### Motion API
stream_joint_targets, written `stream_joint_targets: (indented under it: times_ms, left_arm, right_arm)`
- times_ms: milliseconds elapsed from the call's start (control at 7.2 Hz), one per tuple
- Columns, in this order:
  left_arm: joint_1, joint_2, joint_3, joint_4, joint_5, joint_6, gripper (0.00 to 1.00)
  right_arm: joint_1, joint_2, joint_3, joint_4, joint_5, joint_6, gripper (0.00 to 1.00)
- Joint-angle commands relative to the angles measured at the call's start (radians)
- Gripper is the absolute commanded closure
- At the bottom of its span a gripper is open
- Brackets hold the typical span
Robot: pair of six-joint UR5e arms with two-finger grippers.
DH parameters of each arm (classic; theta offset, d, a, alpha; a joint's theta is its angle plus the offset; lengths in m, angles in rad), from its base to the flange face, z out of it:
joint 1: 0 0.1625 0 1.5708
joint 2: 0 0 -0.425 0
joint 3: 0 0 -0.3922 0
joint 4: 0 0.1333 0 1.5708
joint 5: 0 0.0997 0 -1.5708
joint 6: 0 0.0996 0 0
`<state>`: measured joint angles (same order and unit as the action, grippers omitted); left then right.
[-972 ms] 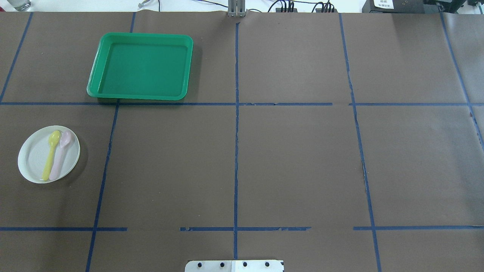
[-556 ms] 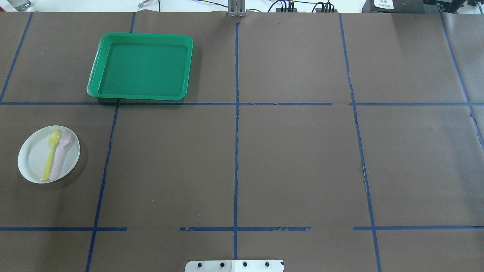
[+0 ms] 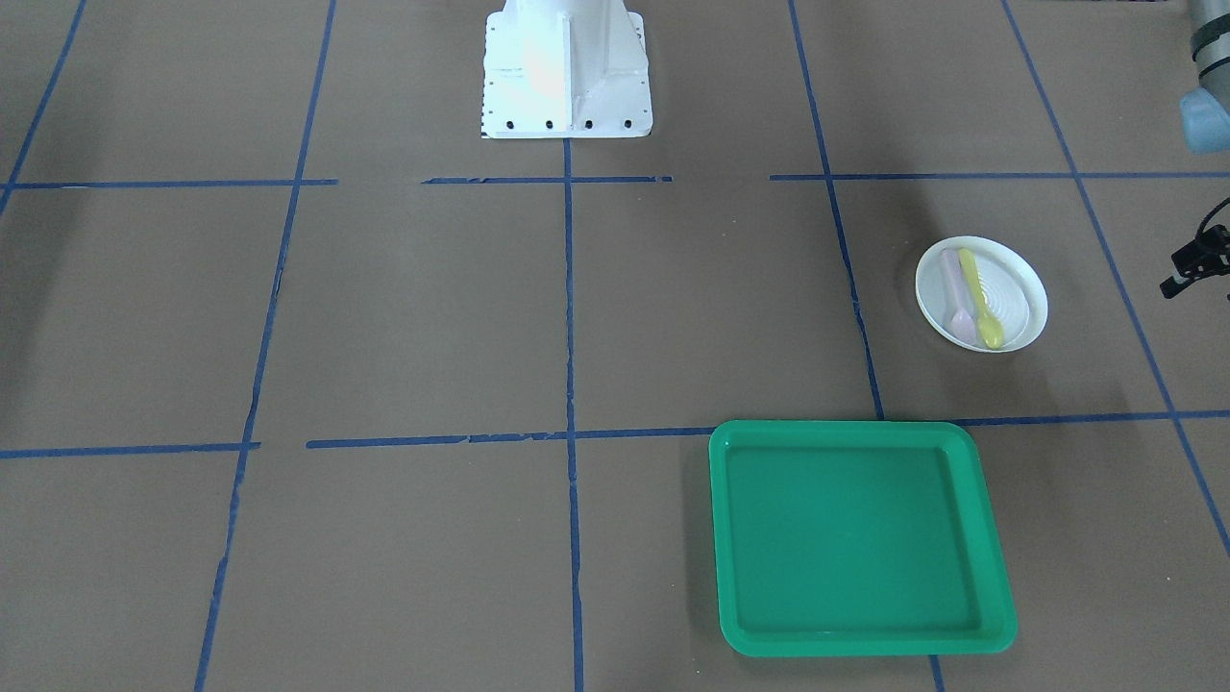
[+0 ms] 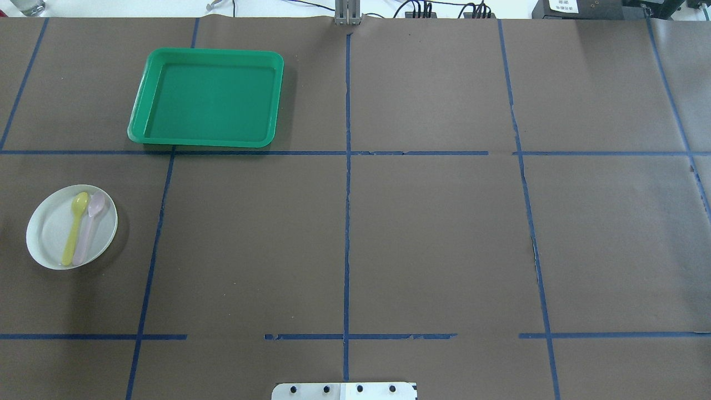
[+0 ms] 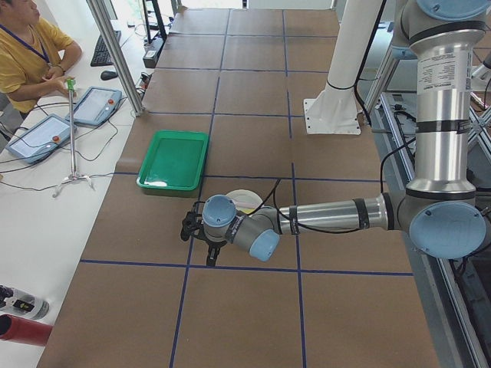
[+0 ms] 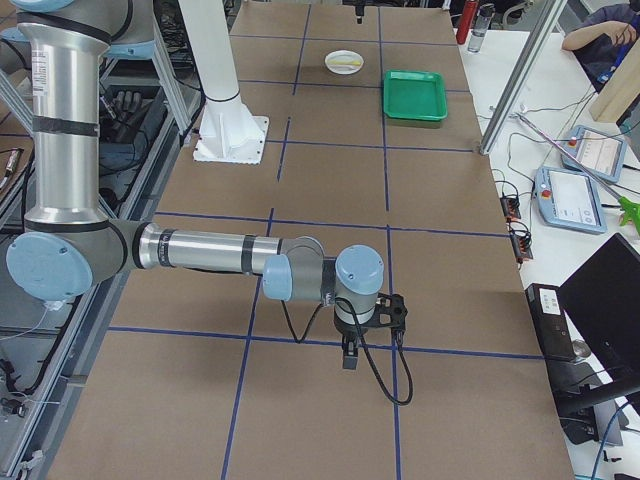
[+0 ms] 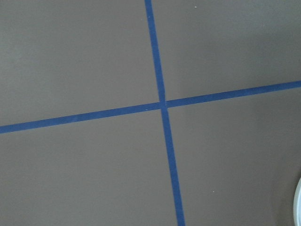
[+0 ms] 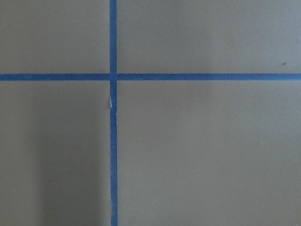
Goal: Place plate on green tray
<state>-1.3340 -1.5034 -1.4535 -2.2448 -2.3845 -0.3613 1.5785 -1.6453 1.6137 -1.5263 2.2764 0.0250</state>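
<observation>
The plate sits flat on the tabletop at the middle left of the overhead view. A yellow spoon and a pink spoon lie side by side across it. The green tray lies in the upper left of that frame, bare inside and well apart from the plate.

Nothing has hold of the plate. The left claw hangs low over the tabletop near the plate in the left side view, and its wrist camera catches only a sliver of white rim at the lower right edge. The right claw is far off, at the bottom centre of the right side view. I cannot tell how wide either claw stands, since only the side views show them.

The step in hand looks like the left arm's approach, so that arm should do the job.

- **Grip:** Pinching the rim is probably the only workable hold on so shallow a plate. Choose a stretch of rim clear of the spoon handles, such as the edge toward the frame's left.
- **Carry:** Keep the plate level throughout, because a tilt would likely send the loose spoons sliding off.
- **Placement:** Lift high enough to pass over the tray's raised edge. Then lower the plate onto the flat floor rather than onto the rim, and let go only once it rests.
</observation>
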Motion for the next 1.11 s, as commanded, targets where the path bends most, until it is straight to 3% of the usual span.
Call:
stream_joint_targets:
  times_ms: [0,972]
  left_arm:
    - [0.140,-0.017,-0.024,-0.041,0.001,-0.100,0.00]
    - [0.295,-0.032,-0.013,-0.056,0.051,-0.220,0.00]
  right_arm:
    - [0.000,0.001,0.000,0.000,0.000,0.000,0.00]
    - [0.000,-0.001,0.000,0.000,0.000,0.001,0.00]
